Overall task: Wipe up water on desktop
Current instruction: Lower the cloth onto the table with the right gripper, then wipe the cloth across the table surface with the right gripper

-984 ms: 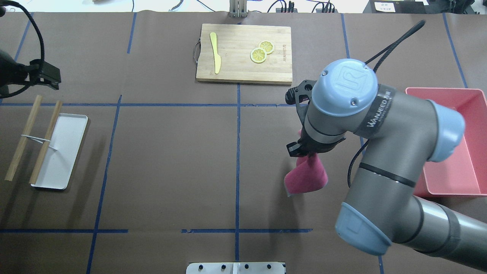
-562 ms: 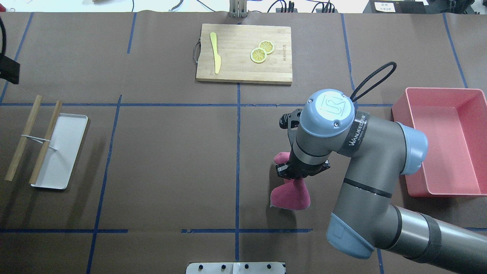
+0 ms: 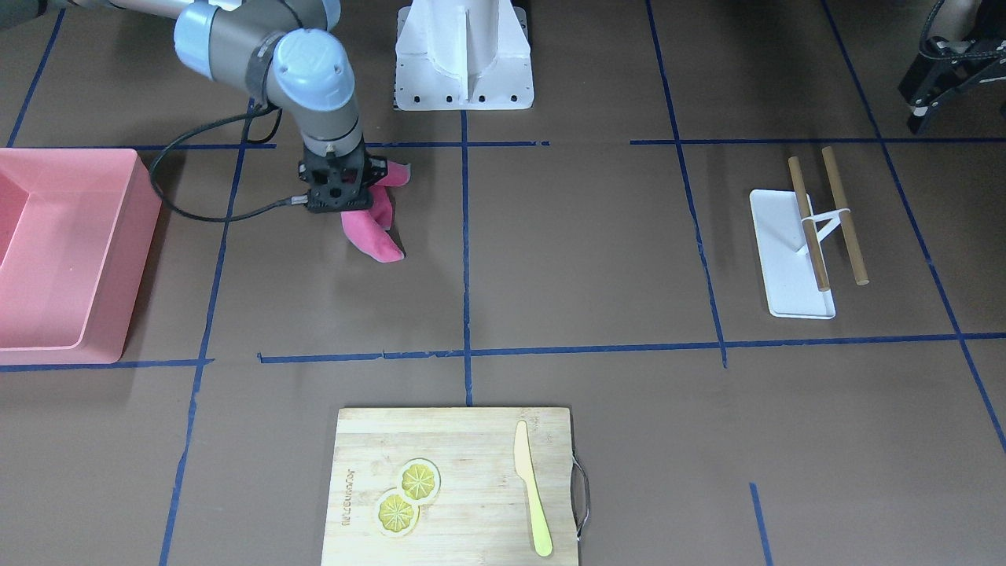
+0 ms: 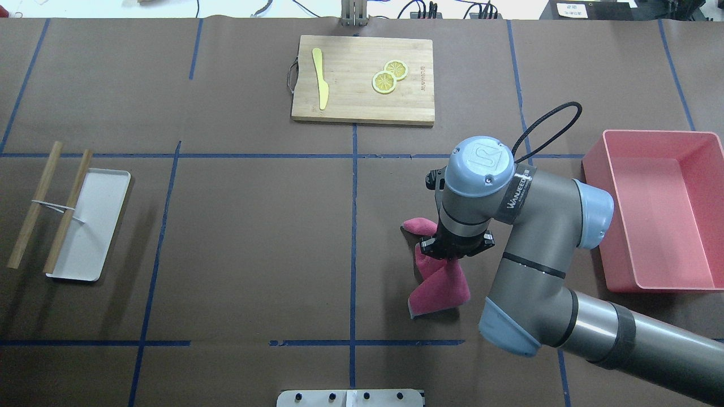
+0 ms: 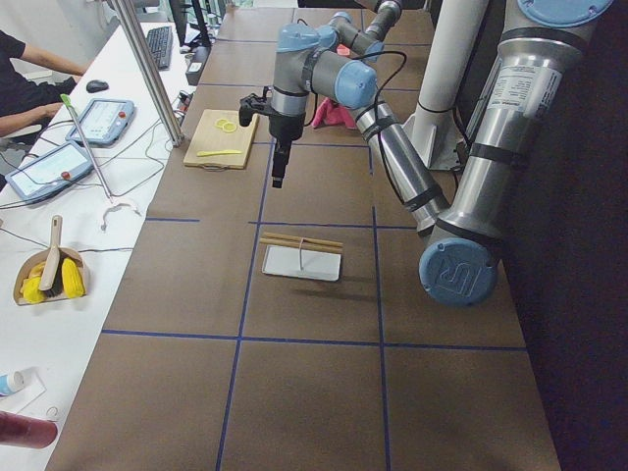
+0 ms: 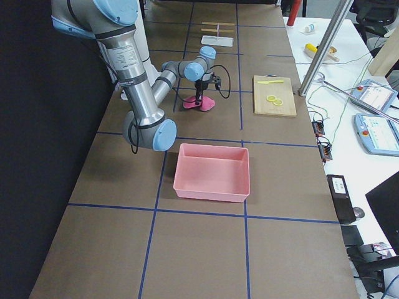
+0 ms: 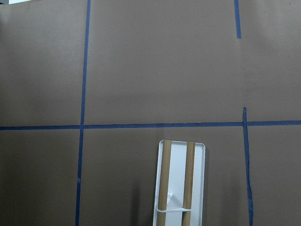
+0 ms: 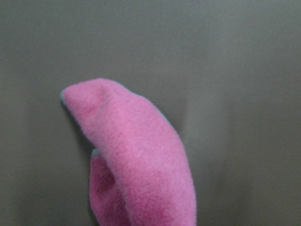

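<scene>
The desktop fills every view, a dark-brown sheet ruled into rectangles by blue tape, and no wet patch can be made out on it at this range. On the robot's right side sits a pink bin. Across the table from the robot lies a bamboo cutting board, and on the left side a white tray carries two wooden rods. In the rectangle just right of the centre line lies the pink cloth, one fold spread flat on the desktop and another bulging up toward the wrist camera. The right gripper points straight down and pinches the cloth at its gathered middle, low enough that the loose ends drag on the surface. The cloth looks like fleece — light, limp and clingy — so it should follow wherever it is pulled but could bunch up rather than sweep. A hold near the middle with downward pressure seems the sound choice. The left gripper hangs high at the table's edge, and its fingers are wide apart.
</scene>
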Robot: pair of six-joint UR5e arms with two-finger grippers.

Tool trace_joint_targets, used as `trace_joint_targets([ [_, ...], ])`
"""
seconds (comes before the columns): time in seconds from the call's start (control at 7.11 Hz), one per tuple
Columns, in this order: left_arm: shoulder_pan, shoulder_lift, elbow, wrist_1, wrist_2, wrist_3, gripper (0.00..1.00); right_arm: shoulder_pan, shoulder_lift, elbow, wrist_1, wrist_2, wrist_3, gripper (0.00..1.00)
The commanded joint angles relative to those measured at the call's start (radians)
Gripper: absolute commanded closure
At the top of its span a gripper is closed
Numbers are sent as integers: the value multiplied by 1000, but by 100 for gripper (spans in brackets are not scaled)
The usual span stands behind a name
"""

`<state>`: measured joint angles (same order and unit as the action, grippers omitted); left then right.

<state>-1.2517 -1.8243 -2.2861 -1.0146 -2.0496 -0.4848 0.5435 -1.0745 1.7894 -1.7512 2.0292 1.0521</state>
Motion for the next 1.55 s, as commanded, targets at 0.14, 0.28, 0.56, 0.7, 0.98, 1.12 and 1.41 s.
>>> trace_joint_targets([
  [0.14, -5, -3, -1, -2, -23, -1, 0, 159, -2, -152, 22, 10, -7, 100],
  [0.28, -6, -3, -1, -2, -24, -5, 0, 205, -4, -175, 21, 10, -11, 100],
  [0.56, -5, -4, -3, -4, -24, -6, 0, 246, -7, -209, 21, 10, -37, 100],
  [0.7, -5, -4, 0, -7, -24, -5, 0, 245, -5, -205, 21, 11, -32, 100],
  [0.98, -6, -3, 7, -10, -23, -2, 0, 196, -5, -158, 21, 55, -18, 100],
  [1.12, -6, -4, 8, -10, -23, -3, 0, 167, -15, -127, 19, 101, -17, 100],
  [1.41, -8, -7, 14, -12, -21, 3, 0, 55, -22, -90, 21, 112, 82, 100],
])
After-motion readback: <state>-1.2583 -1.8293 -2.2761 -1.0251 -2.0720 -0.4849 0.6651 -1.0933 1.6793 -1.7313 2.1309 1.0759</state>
